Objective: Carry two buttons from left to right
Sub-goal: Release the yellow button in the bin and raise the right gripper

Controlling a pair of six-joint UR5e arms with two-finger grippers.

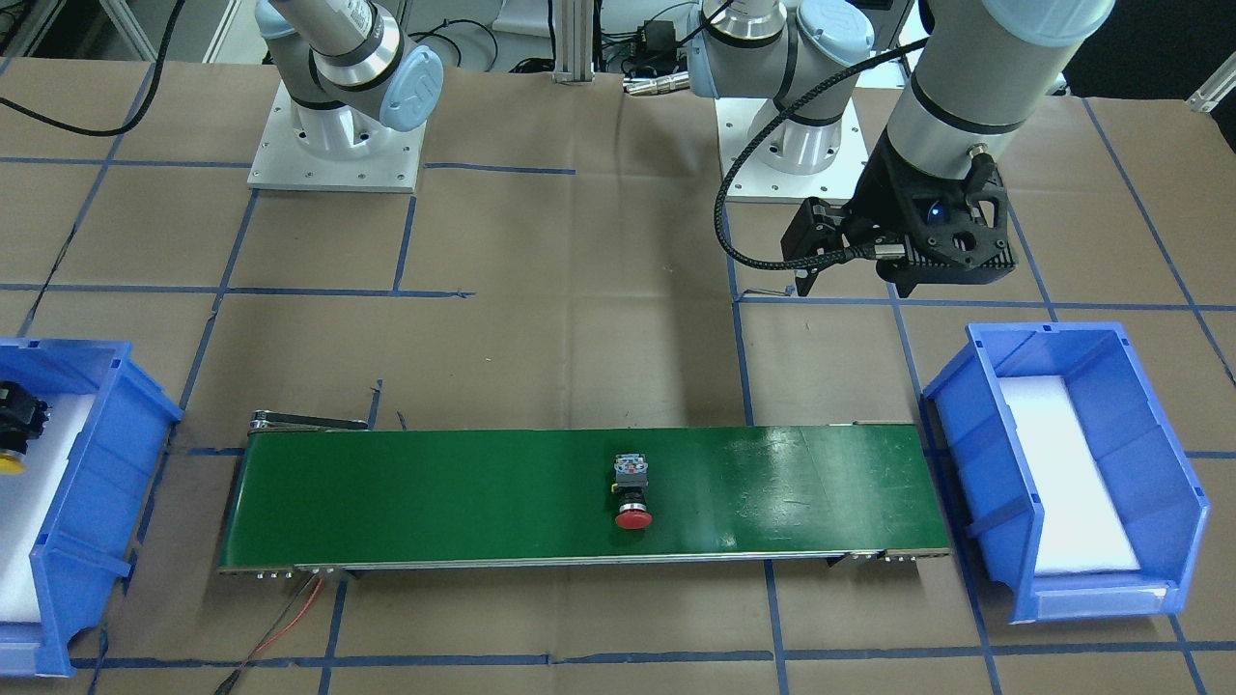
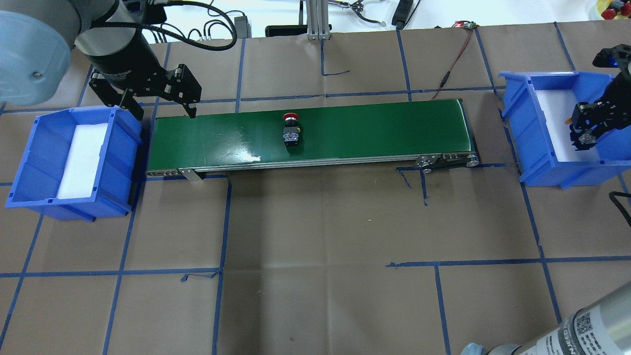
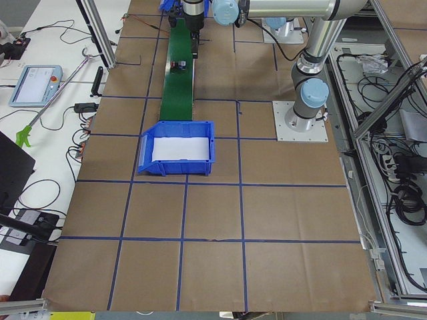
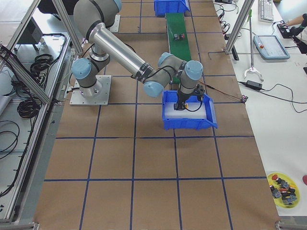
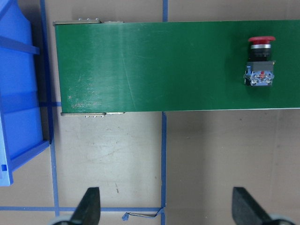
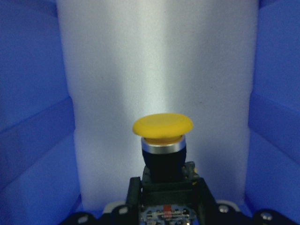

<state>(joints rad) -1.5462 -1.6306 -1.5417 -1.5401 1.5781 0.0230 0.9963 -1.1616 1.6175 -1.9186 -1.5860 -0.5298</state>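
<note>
The red button (image 1: 632, 492) lies on its side mid-way along the green conveyor belt (image 1: 435, 492); it also shows in the overhead view (image 2: 291, 130) and the left wrist view (image 5: 260, 61). My left gripper (image 2: 165, 114) is open and empty, above the belt's left end; its fingertips (image 5: 89, 206) frame bare table. My right gripper (image 2: 585, 133) is shut on the yellow button (image 6: 162, 125), holding it inside the right blue bin (image 2: 542, 128) just above the white foam. The yellow cap shows at the front view's left edge (image 1: 8, 463).
The left blue bin (image 2: 29, 162) holds only a white foam pad and stands just off the belt's left end. The table is brown paper with blue tape lines. A red wire (image 2: 456, 54) runs from the belt's far right corner.
</note>
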